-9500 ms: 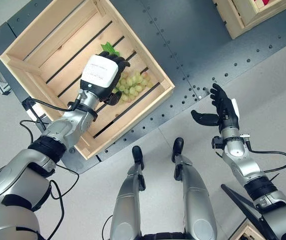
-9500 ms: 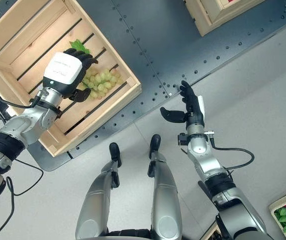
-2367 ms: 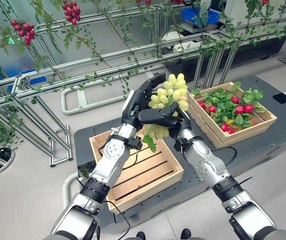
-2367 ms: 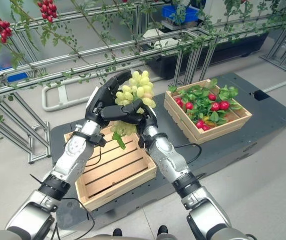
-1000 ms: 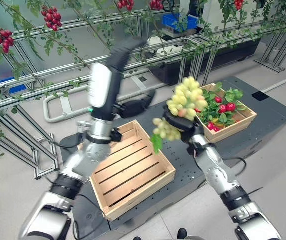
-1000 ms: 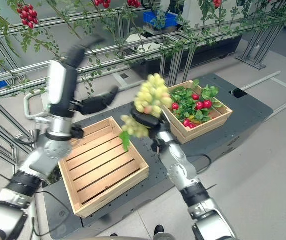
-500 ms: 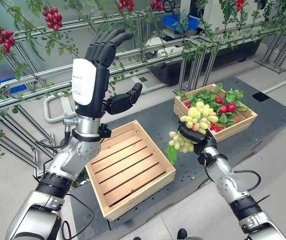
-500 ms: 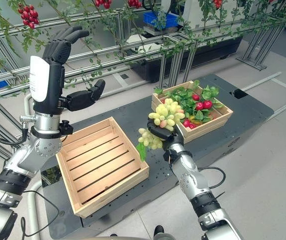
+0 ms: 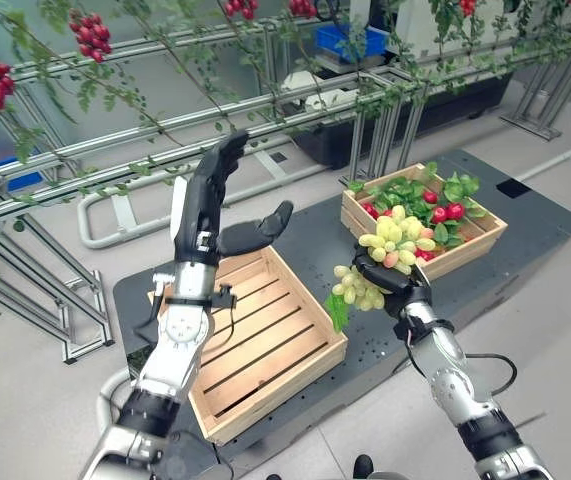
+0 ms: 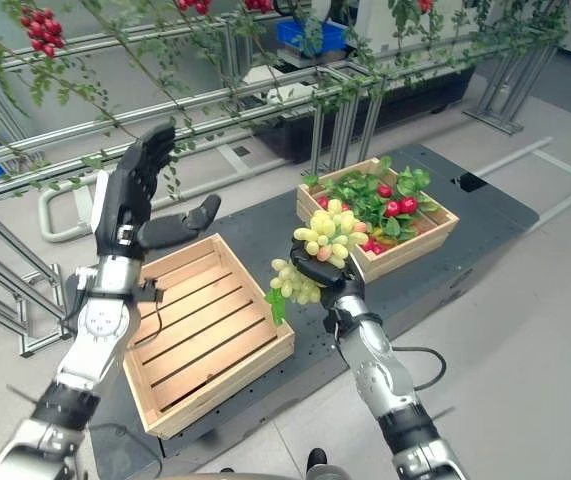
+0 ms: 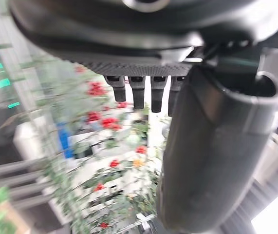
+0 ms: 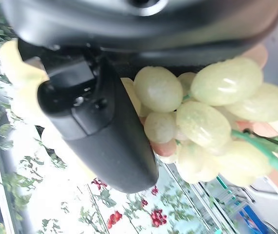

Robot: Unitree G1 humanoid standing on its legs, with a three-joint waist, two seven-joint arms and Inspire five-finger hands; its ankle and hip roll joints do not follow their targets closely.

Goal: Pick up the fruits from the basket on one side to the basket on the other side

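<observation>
A bunch of green grapes [image 9: 392, 244] with a green leaf hanging below it is held up in my right hand [image 9: 393, 281], whose fingers curl under it. The bunch is in the air at the near left corner of the right wooden crate [image 9: 472, 249], which holds red fruit and green leaves. In the right wrist view the grapes [image 12: 204, 114] press against the palm beside the thumb [image 12: 104, 136]. My left hand [image 9: 206, 203] is raised above the slatted left crate [image 9: 257, 332], open, with straight fingers and nothing in it.
Both crates stand on a dark metal platform [image 9: 305, 225]. Behind it runs a metal pipe frame [image 9: 265, 110] hung with leafy vines and red berry clusters. Grey floor lies around the platform.
My left hand has come up higher over the left crate and turned edge-on. My right hand has risen and now holds the grapes near the right crate.
</observation>
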